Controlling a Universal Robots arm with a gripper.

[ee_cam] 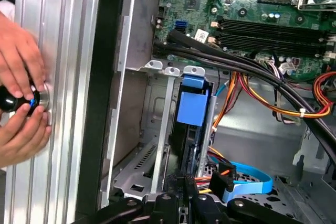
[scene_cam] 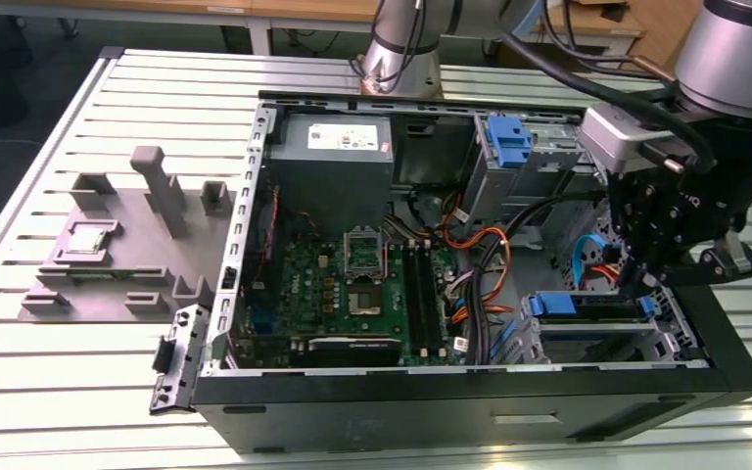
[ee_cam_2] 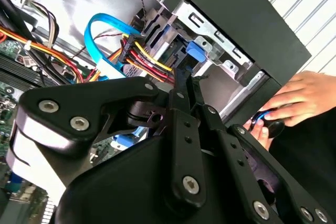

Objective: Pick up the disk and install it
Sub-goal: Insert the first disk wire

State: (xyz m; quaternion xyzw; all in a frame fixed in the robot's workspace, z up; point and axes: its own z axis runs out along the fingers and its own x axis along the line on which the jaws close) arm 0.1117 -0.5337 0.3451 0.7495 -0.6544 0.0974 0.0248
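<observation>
Open black metal computer case (scene_cam: pixel 481 416) on a ribbed aluminium table (scene_cam: pixel 63 372), green motherboard (scene_cam: pixel 350 284) inside. The disk (ee_cam: pixel 190 124), dark slab with blue plastic rail tabs, stands edgewise in the grey steel drive cage (ee_cam: pixel 152 129), directly ahead of the gripper (ee_cam: pixel 184 190). Black fingers look pressed narrow together, holding nothing.

1. No words or numbers clear enough to read.
2. White sticker (scene_cam: pixel 346 139) on the grey power box (scene_cam: pixel 334 143): print too small to tell.
3. Tiny marks on the green board (scene_cam: pixel 350 284): too small as well.
</observation>
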